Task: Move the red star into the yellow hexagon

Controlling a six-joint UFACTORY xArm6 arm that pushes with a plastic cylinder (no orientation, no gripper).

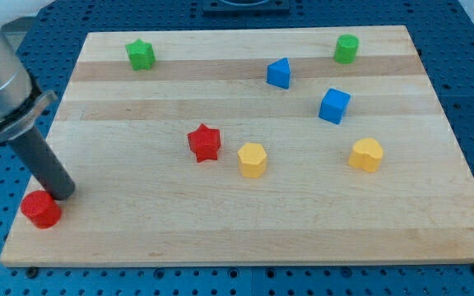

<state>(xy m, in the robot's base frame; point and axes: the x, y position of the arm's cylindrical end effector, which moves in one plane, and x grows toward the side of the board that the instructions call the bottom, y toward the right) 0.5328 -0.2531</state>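
The red star (205,142) lies near the middle of the wooden board (245,222). The yellow hexagon (253,159) sits just to its right and slightly lower, a small gap between them. My tip (62,196) is at the board's lower left, far to the left of the red star, touching or almost touching the upper right side of a red cylinder (41,209).
A green star (141,55) is at the top left. A green cylinder (346,49) is at the top right. A blue triangular block (279,73) and a blue cube (334,105) lie right of centre. A second yellow block (367,154) is at the right.
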